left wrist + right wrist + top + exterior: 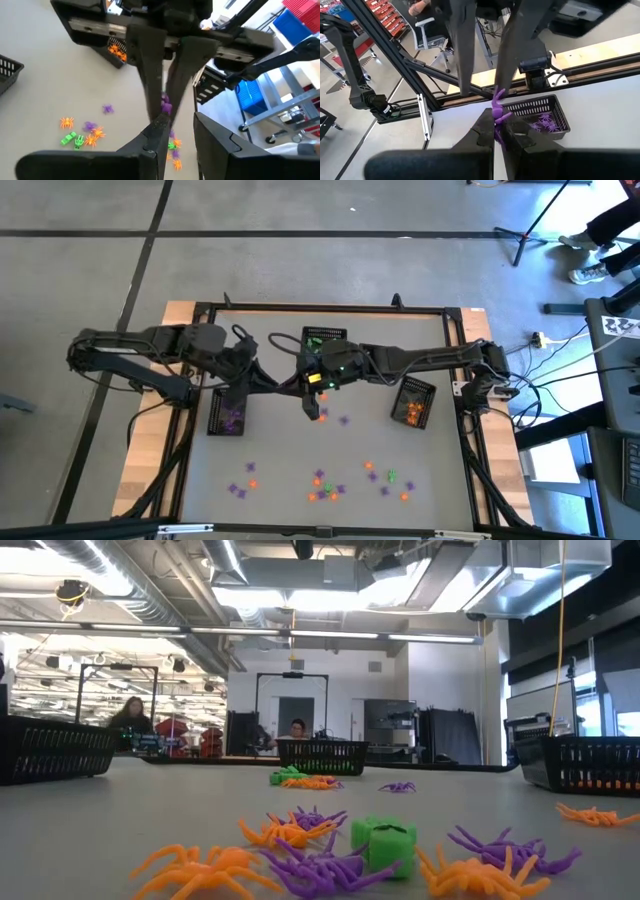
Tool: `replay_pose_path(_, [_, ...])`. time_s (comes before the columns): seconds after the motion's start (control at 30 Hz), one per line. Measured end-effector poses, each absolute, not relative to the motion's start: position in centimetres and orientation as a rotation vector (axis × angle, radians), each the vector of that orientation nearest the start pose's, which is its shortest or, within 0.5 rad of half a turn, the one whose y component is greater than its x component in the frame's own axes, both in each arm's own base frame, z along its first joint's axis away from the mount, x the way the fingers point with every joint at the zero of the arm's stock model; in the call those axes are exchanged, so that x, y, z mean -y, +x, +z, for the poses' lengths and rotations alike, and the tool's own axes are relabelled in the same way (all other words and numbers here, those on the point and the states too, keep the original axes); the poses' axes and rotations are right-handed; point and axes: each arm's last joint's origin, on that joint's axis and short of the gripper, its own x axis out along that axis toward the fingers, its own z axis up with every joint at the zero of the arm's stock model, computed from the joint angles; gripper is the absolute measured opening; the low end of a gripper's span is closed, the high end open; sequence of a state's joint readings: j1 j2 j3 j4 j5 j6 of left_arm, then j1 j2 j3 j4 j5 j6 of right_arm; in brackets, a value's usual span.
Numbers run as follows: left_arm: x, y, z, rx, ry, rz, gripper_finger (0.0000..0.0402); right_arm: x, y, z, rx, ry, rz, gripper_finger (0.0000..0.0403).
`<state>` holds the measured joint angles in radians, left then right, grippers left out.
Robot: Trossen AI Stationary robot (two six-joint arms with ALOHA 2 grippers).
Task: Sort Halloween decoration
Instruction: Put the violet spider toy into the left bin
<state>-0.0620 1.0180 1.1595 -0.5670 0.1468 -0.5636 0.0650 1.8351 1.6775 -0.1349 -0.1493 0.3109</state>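
My two grippers meet high over the table's middle. My right gripper (499,127) (306,392) is shut on a purple spider trinket (497,106). My left gripper (180,119) (482,91) faces it, open, its fingertips at the spider's free end. Loose purple, orange and green trinkets (320,480) (300,830) lie on the table's near half. Three black mesh baskets stand on the table: the left one (230,415) holds purple pieces, the far one (325,338) green, the right one (415,402) orange. My right gripper pinches the purple spider's lower part (498,121) between the ends of its two fingers. It comes from the table's right, slanting slightly down. The spider sticks out past the fingertips, clear of the table. My left gripper: one fingertip (500,88) stands right at the spider's top; I cannot tell whether it touches.
A raised frame (330,308) runs around the table. A few trinkets (330,418) lie under the grippers. Beyond the table are chairs, racks and seated people (130,718). Bare tabletop shows between the baskets and the near cluster.
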Motion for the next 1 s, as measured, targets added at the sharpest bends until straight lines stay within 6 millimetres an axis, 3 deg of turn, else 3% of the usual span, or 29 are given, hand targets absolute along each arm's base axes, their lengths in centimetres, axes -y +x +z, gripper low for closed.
replay_pose_path(1.0, [1.4, 20.7, 37.6, -0.505, -0.56, 0.0, 0.0082, -3.2, 43.1, 35.0, -0.33, 0.321, 0.155, 0.0012])
